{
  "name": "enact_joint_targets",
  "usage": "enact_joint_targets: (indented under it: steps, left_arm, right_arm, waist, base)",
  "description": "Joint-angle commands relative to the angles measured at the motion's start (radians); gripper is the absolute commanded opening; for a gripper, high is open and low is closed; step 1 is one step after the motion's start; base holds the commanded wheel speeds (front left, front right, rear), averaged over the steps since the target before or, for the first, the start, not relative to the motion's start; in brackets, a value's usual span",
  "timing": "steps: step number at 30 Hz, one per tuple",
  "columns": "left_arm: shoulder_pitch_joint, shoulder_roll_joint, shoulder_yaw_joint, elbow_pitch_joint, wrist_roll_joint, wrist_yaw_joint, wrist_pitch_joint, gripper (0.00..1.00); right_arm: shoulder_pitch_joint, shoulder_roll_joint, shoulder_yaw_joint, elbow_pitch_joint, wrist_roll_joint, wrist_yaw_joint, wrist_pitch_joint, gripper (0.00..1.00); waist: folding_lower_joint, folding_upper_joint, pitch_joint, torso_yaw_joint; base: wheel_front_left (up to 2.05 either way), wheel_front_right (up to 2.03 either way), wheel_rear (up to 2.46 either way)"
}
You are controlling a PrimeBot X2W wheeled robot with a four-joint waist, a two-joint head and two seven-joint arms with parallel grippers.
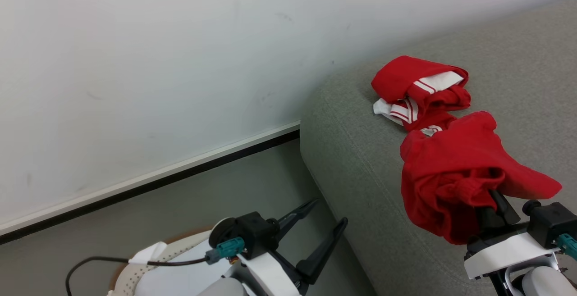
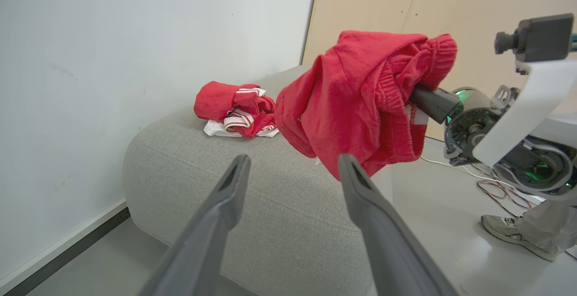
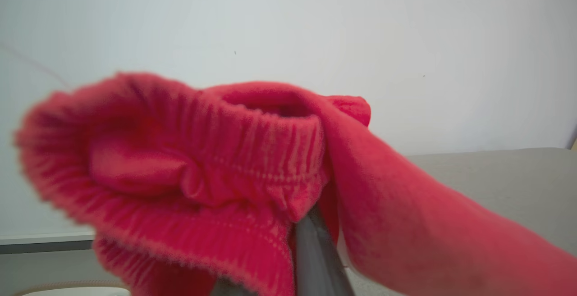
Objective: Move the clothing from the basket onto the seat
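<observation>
Because your right gripper [image 1: 492, 199] is clamped on the elastic waistband, the red garment [image 1: 451, 165] drapes bunched over its fingers, hanging just above the grey sofa [image 1: 360, 161]. Beyond the fingertips, a crumpled striped garment [image 1: 419, 91] already lies on the cushion. Your left gripper [image 1: 329, 212] is spread wide and empty, with the basket [image 1: 130, 275] beneath its wrist.

I see a white wall [image 1: 135, 61], a black-edged skirting strip [image 1: 148, 178] along its foot, grey floor [image 1: 216, 188] below, a beige panel [image 2: 360, 3] meeting the wall's far end, a person's shoe [image 2: 505, 229] and thin wires [image 2: 498, 191] well off the wall.
</observation>
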Motion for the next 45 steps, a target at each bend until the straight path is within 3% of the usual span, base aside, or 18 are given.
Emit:
enact_joint_targets:
  steps: [1, 11, 22, 36, 45]
  left_arm:
    - [0.012, 0.003, 0.002, 0.003, 0.008, -0.003, -0.002, 1.00]
    - [0.015, -0.008, 0.016, 0.012, 0.037, -0.014, -0.002, 1.00]
    - [-0.021, 0.020, 0.026, 0.001, 0.061, -0.025, -0.002, 1.00]
    - [-0.129, 0.151, 0.039, -0.105, 0.082, -0.034, 0.048, 1.00]
    - [-0.187, 0.200, 0.057, -0.163, 0.088, -0.037, 0.055, 1.00]
  right_arm:
    - [0.009, -0.002, -0.004, -0.009, -0.008, -0.002, 0.000, 0.00]
    - [0.019, 0.000, -0.016, -0.025, -0.006, -0.002, 0.000, 0.00]
    - [-0.053, -0.017, -0.071, -0.052, 0.027, -0.002, 0.000, 0.00]
    - [-0.272, -0.132, -0.367, -0.045, 0.028, -0.002, 0.001, 0.00]
    - [-0.383, -0.224, -0.549, 0.017, 0.072, -0.002, 0.091, 0.00]
  waist:
    - [-0.0001, -0.0001, 0.004, -0.021]
    - [-0.0001, -0.0001, 0.011, -0.041]
    - [-0.0001, -0.0001, 0.089, -0.001]
    - [-0.0001, -0.0001, 0.394, 0.126]
    - [-0.0001, -0.0001, 0.547, 0.209]
  base:
    - [0.00, 0.00, 0.00]
    - [0.00, 0.00, 0.00]
    - [0.00, 0.00, 0.00]
    - [0.00, 0.00, 0.00]
    - [0.00, 0.00, 0.00]
